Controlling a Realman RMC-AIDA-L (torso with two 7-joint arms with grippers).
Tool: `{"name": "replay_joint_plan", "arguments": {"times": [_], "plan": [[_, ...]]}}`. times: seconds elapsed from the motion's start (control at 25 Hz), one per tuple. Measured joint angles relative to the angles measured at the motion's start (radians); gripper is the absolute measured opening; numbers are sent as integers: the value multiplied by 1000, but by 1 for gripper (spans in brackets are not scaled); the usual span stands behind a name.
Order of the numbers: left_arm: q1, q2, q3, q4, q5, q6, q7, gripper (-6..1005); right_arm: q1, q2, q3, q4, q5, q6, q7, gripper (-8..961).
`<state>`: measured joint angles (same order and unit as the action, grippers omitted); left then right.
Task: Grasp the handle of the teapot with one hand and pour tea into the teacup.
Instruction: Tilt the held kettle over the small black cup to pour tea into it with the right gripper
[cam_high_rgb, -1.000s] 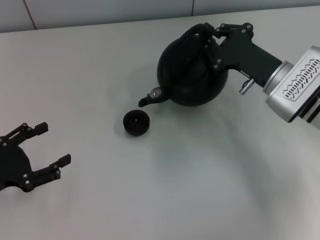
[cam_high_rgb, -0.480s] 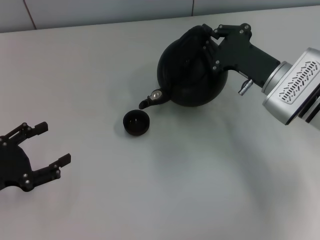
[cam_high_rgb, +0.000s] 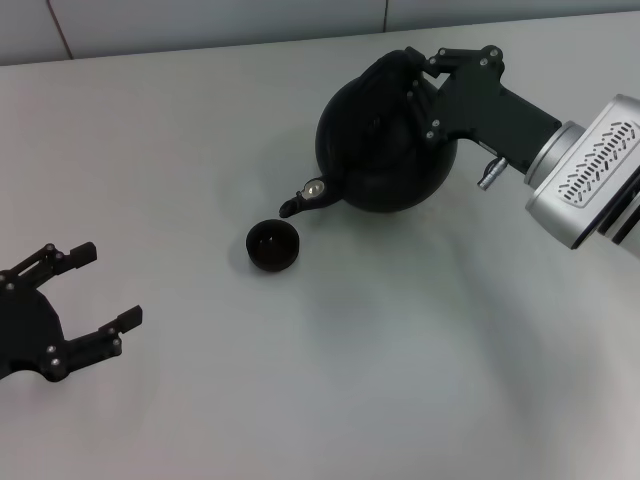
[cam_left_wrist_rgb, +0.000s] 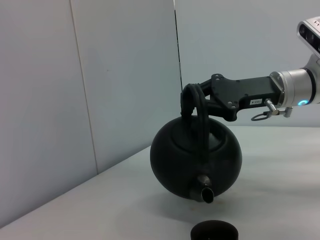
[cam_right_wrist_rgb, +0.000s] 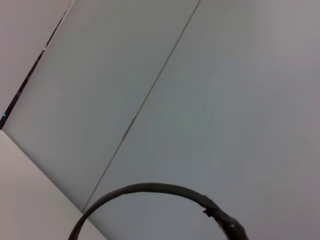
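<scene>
The round matte-black teapot (cam_high_rgb: 385, 140) hangs above the table, tilted with its stubby spout (cam_high_rgb: 290, 207) pointing down toward the teacup. My right gripper (cam_high_rgb: 425, 78) is shut on the arched black handle (cam_left_wrist_rgb: 196, 107) at the pot's top. The small black teacup (cam_high_rgb: 273, 245) stands on the table just in front of and below the spout. The left wrist view shows the teapot (cam_left_wrist_rgb: 196, 160) clear of the table and the teacup's rim (cam_left_wrist_rgb: 214, 231) under the spout. No stream of tea shows. My left gripper (cam_high_rgb: 108, 286) is open near the table's left front, far from both.
The table (cam_high_rgb: 330, 380) is a plain light grey surface with a pale wall (cam_high_rgb: 200, 25) along its back edge. A thin dark arc (cam_right_wrist_rgb: 150, 188) crosses the right wrist view against the wall panels.
Hardly anything differs: the teapot and right gripper have shifted by a hair, the spout dipping slightly. The teacup and the left arm have not moved.
</scene>
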<state>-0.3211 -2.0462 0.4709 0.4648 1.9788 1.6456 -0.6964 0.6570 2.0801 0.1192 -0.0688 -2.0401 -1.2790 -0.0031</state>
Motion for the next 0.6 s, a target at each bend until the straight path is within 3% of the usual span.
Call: {"name": "replay_joint_plan", "arguments": {"times": [0.6], "plan": [[-5, 0, 0, 0, 0, -1, 0, 860, 1, 0, -26, -5, 0, 4, -10, 76]]}}
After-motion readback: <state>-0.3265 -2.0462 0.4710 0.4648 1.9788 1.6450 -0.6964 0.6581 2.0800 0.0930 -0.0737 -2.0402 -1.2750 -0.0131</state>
